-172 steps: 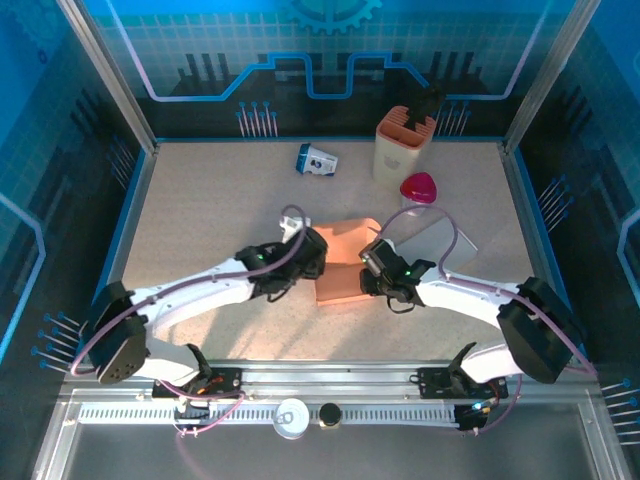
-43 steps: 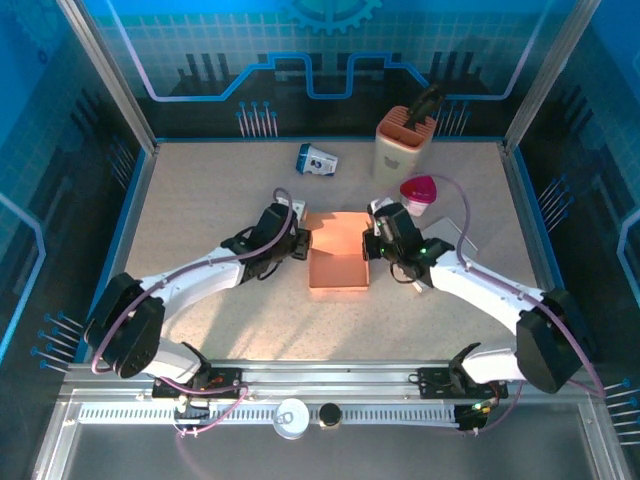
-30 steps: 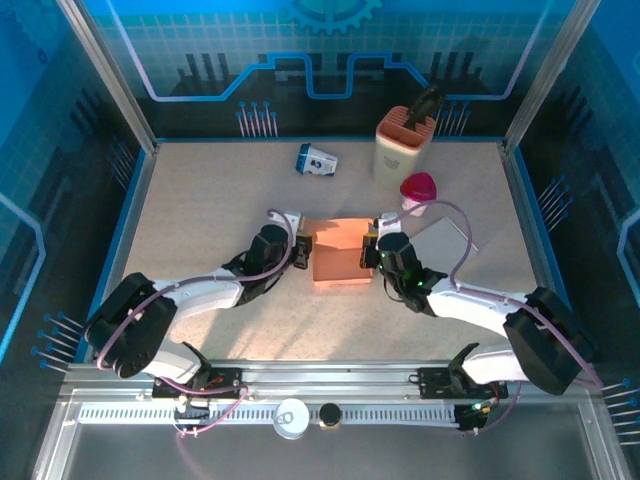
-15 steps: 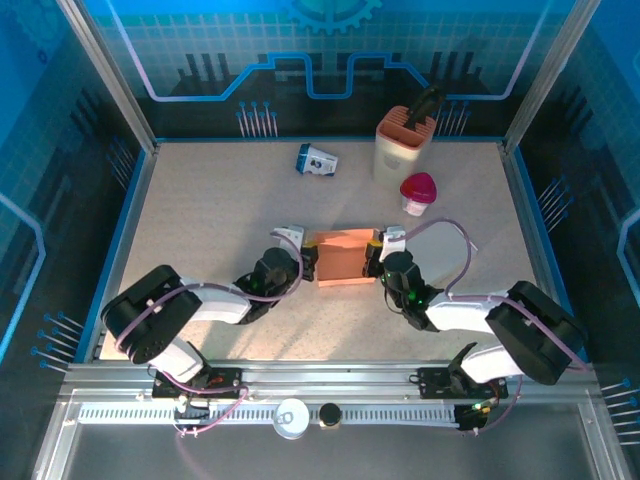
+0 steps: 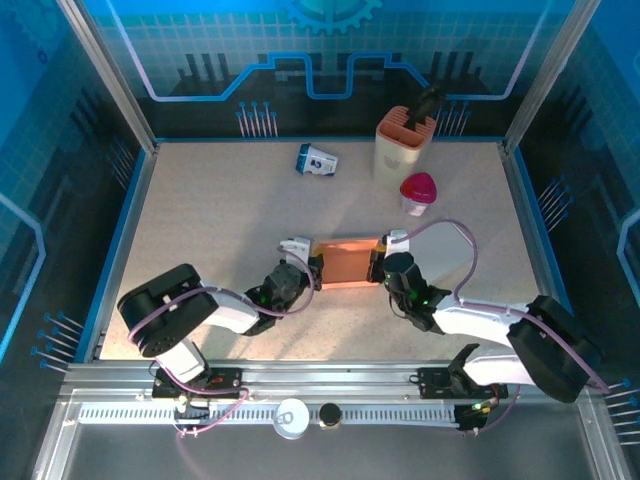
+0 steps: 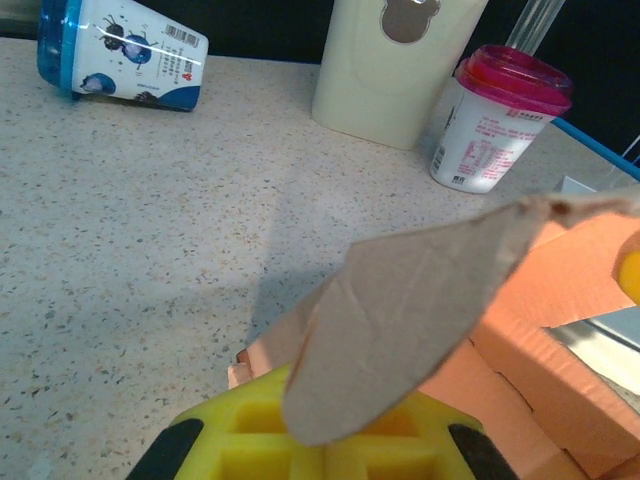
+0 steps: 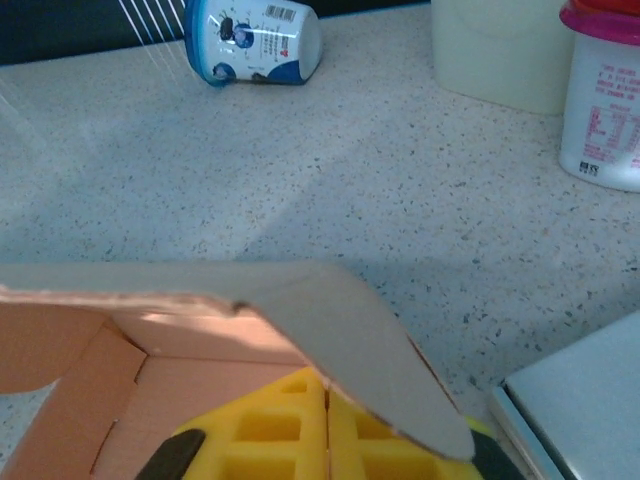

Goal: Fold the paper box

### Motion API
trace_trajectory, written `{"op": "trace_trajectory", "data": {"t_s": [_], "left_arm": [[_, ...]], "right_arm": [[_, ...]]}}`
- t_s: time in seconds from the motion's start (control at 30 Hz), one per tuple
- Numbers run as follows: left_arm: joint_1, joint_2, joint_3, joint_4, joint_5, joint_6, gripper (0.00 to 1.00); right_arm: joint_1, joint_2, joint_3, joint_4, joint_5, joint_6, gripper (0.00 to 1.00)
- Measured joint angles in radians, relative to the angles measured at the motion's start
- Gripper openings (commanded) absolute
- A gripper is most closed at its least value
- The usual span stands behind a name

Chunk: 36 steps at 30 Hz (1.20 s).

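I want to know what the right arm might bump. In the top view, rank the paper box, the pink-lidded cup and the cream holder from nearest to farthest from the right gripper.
From the right gripper:
1. paper box, right against it on its left.
2. pink-lidded cup, beyond it, slightly to the right.
3. cream holder, farther back, by the rear wall.

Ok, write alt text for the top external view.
An orange box mid-table, gripped by left fingers at its left end, right fingers at its right. Behind it stand a beige holder and a pink-lidded cup; a blue cup lies toppled.
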Motion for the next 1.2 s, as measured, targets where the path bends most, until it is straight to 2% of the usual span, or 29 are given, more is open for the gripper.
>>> {"op": "trace_trajectory", "data": {"t_s": [0.13,0.33,0.43,0.57,0.77,0.97,1.2], "left_arm": [[-0.035,0.000,0.000,-0.006,-0.055,0.020,0.00],[-0.063,0.011,0.000,-0.005,-0.118,0.043,0.00],[-0.070,0.014,0.000,-0.004,-0.138,0.050,0.00],[-0.073,0.014,0.008,-0.014,-0.146,0.071,0.00],[-0.074,0.013,0.025,-0.040,-0.146,0.098,0.00],[-0.074,0.016,0.026,-0.042,-0.148,0.102,0.00],[-0.076,0.016,0.026,-0.042,-0.148,0.102,0.00]], "right_arm": [[0.006,-0.063,0.032,-0.113,-0.032,0.040,0.27],[-0.001,-0.112,0.083,-0.274,-0.098,0.084,0.27],[-0.018,-0.112,0.099,-0.328,-0.139,0.093,0.31],[-0.030,-0.116,0.136,-0.412,-0.191,0.089,0.43],[-0.038,-0.182,0.155,-0.518,-0.275,0.082,0.49],[-0.042,-0.240,0.172,-0.602,-0.377,0.083,0.65],[-0.043,-0.320,0.220,-0.668,-0.474,0.109,0.74]]}}
